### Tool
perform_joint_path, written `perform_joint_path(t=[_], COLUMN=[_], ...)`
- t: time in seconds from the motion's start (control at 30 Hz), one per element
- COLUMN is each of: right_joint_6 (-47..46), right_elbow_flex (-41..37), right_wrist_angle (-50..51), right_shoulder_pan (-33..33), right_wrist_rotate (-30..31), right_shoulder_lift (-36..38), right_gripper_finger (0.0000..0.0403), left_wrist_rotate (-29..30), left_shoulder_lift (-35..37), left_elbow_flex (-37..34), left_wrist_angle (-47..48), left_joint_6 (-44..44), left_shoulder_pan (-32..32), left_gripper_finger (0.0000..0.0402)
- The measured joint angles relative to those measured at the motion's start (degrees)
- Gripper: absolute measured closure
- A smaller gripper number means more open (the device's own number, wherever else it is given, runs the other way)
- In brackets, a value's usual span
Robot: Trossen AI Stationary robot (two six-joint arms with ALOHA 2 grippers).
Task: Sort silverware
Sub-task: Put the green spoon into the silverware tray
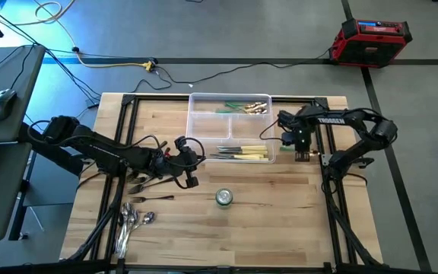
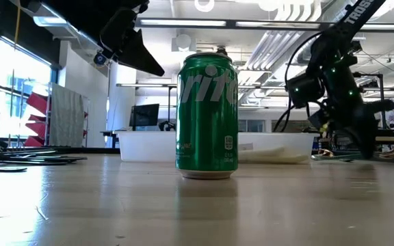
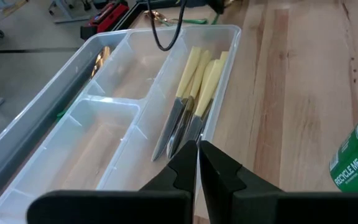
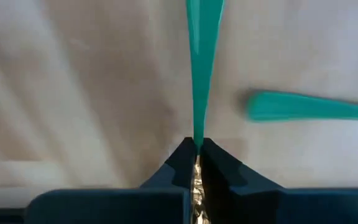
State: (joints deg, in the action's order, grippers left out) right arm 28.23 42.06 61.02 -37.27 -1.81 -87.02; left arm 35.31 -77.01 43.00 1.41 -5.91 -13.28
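Clenched on a slim green-handled utensil (image 4: 202, 74) with gold end, right pincer (image 4: 196, 163) sits beside another green handle (image 4: 309, 107).

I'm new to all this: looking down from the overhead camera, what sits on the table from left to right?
Spoons → dark forks → left arm's fingers → green can → right arm's fingers.

The high camera looks straight down on the whole desk (image 1: 280, 221), the low one looks level across it from very near the green can (image 2: 207, 116), and the left wrist camera sees that can beside the clear tray (image 3: 73, 118).
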Motion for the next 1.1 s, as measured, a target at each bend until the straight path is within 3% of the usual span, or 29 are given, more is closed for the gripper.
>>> perform_joint_path(t=[0.2,0.47,0.6,0.9,1.1], right_joint_6=[-7.09,-11.39,-10.01,-8.42,-6.81], right_elbow_flex=[-0.02,-0.02,-0.02,-0.02,-0.50], right_wrist_angle=[-0.72,-3.19,-5.00,-9.88,-10.18], right_shoulder_pan=[4.30,8.10,8.16,5.21,5.46], right_wrist_rotate=[-4.03,5.49,6.80,6.83,-1.47], right_shoulder_lift=[0.00,0.00,0.00,0.00,0.00], right_gripper_finger=[0.0393,0.0314,0.0281,0.0309,0.0319], left_wrist_rotate=[0.00,0.00,-0.04,-0.09,-0.11], left_shoulder_lift=[0.00,0.00,0.00,0.00,0.00], left_elbow_flex=[0.00,0.00,0.02,0.07,0.07], left_wrist_angle=[0.02,0.02,0.04,0.04,0.07], left_joint_6=[0.00,-0.02,-0.02,0.00,0.02], left_shoulder_pan=[0.00,0.02,0.02,0.02,0.02], left_gripper_finger=[0.0402,0.0402,0.0402,0.0402,0.0402])
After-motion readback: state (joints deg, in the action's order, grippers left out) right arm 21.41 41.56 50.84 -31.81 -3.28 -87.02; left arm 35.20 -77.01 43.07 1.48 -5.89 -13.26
